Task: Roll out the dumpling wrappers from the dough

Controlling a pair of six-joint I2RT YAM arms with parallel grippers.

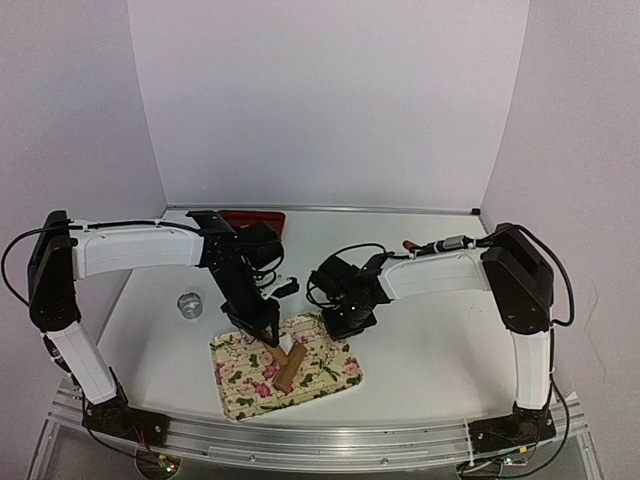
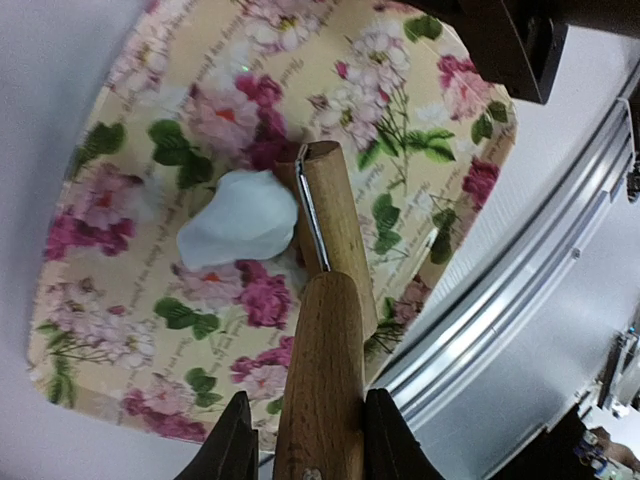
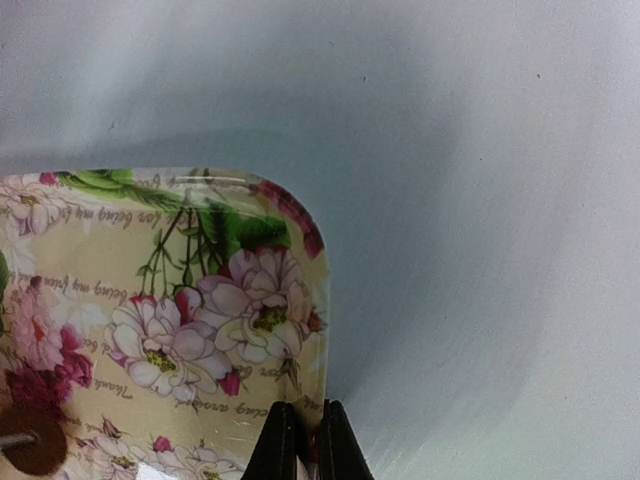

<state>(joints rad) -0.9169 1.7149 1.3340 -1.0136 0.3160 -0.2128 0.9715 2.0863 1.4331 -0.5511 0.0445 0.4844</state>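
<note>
While the left gripper (image 2: 305,445) clamps partway closed on the wooden rolling pin (image 2: 325,330), the pin lies on the floral tray (image 2: 120,330), its end touching a flattened white dough piece (image 2: 240,222) (uneven-edged, mid-tray) — the right gripper (image 3: 305,440) is pinched shut on the tray's rim, over the tabletop (image 1: 430,340)

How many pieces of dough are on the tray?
1: the white dough piece lies on the floral tray beside the rolling pin; others may be hidden.

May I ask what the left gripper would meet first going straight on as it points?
Probably the floral tray: the left gripper holds the wooden rolling pin aimed at it, its tip beside the dough lump; depth is unclear.
</note>
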